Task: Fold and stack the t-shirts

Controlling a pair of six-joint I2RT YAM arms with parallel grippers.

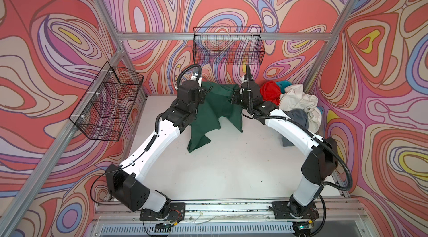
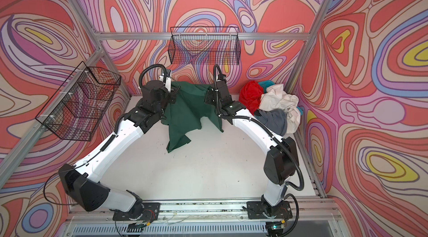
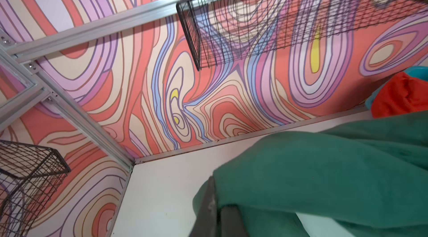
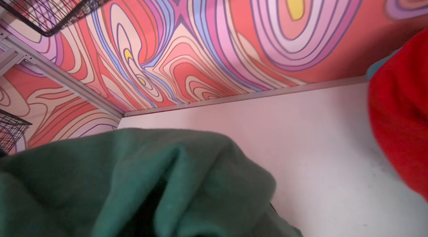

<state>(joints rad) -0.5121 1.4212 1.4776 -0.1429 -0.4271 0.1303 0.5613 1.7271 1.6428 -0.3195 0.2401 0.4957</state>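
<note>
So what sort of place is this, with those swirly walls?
Probably a robot test booth, not a home: a left arm and right arm bolted to a rail by a white table, an aluminium frame carrying printed walls and wire baskets, and a dark green t-shirt hanging between them.

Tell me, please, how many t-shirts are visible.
4: dark green shirt hanging mid-table; red shirt, off-white shirt and grey-blue shirt heaped on the turquoise basket, far right. Others may be buried.

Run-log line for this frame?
green shirt: held up, draped | left gripper: shut on it | right gripper: shut on it | other shirts: heaped right, unfolded
</note>
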